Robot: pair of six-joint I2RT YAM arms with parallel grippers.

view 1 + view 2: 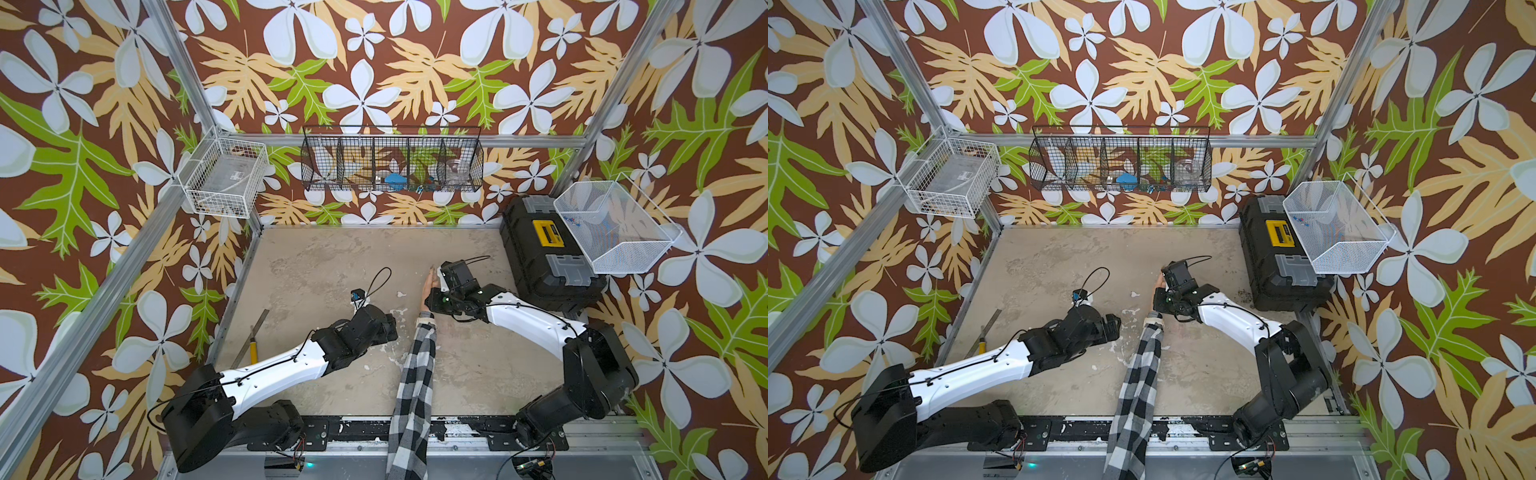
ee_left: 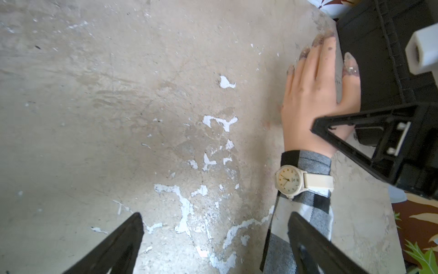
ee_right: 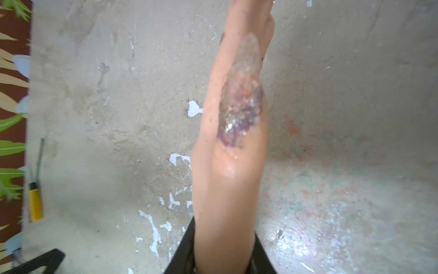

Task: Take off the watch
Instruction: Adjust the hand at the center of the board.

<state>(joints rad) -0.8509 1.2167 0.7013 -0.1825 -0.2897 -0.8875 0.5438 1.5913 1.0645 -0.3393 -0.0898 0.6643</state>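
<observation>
The right gripper (image 3: 225,251) clamps the mannequin hand (image 2: 312,95), apparently to steady it, while the left gripper (image 2: 213,239) hangs wide open, empty, near the watch (image 2: 290,181) strapped over the sleeve (image 2: 315,204).

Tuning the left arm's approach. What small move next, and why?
Probably shift the open left gripper sideways over the round cream-strapped wristwatch: it lies near one fingertip, off-centre, strapped over the checked sleeve, while the right gripper clamps the flesh-toned mannequin hand.
</observation>
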